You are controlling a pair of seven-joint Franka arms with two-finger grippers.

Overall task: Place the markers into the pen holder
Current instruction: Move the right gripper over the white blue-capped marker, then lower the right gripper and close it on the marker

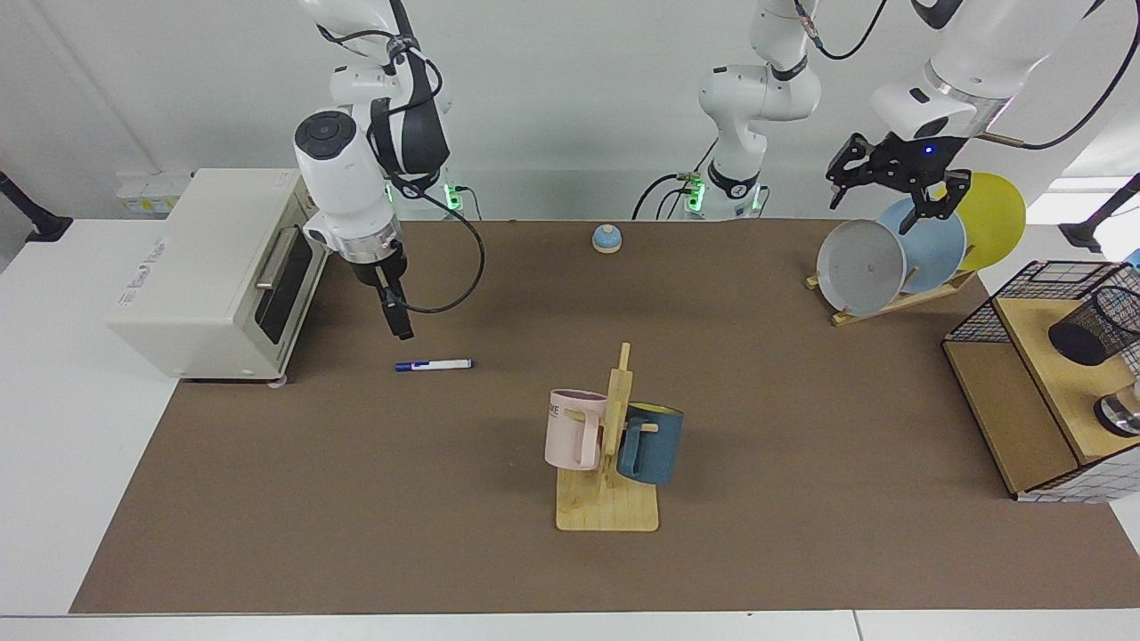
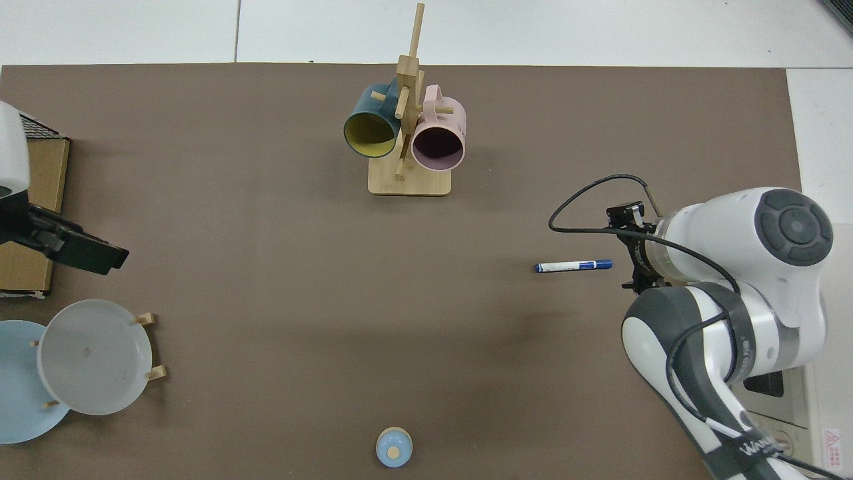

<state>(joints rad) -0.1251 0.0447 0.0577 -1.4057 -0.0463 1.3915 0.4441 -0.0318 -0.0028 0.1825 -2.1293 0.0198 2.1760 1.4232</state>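
- Right gripper [image 1: 403,331]: hangs at the left of the facing view, just above the marker's capped end and near the toaster oven. It is seen edge-on and holds nothing; its fingers are apart. This placement looks like a descent to grasp the marker.
- Left gripper [image 1: 893,190]: waits at the upper right of the facing view above the plate rack, fingers spread wide and empty, well clear of the work.
- Toaster oven [image 1: 214,271]: stands at the left edge of the mat, behind the working arm.
- Plate rack [image 1: 899,254]: holds three plates on edge at upper right.
- Mug stand [image 1: 610,445]: centre of the mat, carrying a pink and a blue mug, between marker and holder; judged an obstacle to route around.
- Pen holder [image 1: 1094,328]: black mesh cup, tilted, on the wooden shelf at the far right edge, empty as far as visible.
- Marker [image 1: 434,364]: lies flat on the mat, left of centre, well apart from the holder. Not yet picked up.
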